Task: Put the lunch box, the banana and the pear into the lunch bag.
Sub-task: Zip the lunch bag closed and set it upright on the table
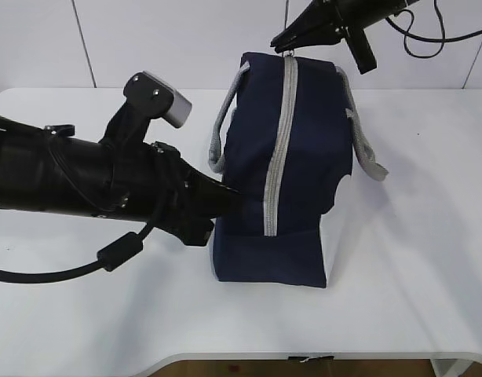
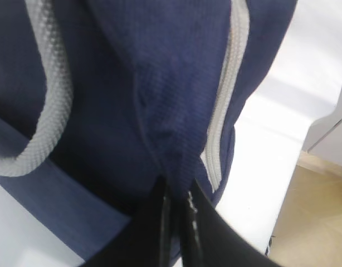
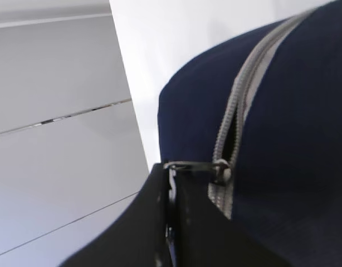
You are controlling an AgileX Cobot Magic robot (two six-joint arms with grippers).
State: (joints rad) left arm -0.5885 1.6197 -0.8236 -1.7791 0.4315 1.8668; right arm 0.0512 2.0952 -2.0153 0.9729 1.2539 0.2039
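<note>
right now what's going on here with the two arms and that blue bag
Both arms are working on the navy lunch bag lying on the white table. The left end effector is shut on a fold of the bag's fabric, pinning it in place. The right end effector is shut on the zipper's ring pull at the bag's far end. The zipper looks unzipped. No lunch box or fruit is visible.
</note>
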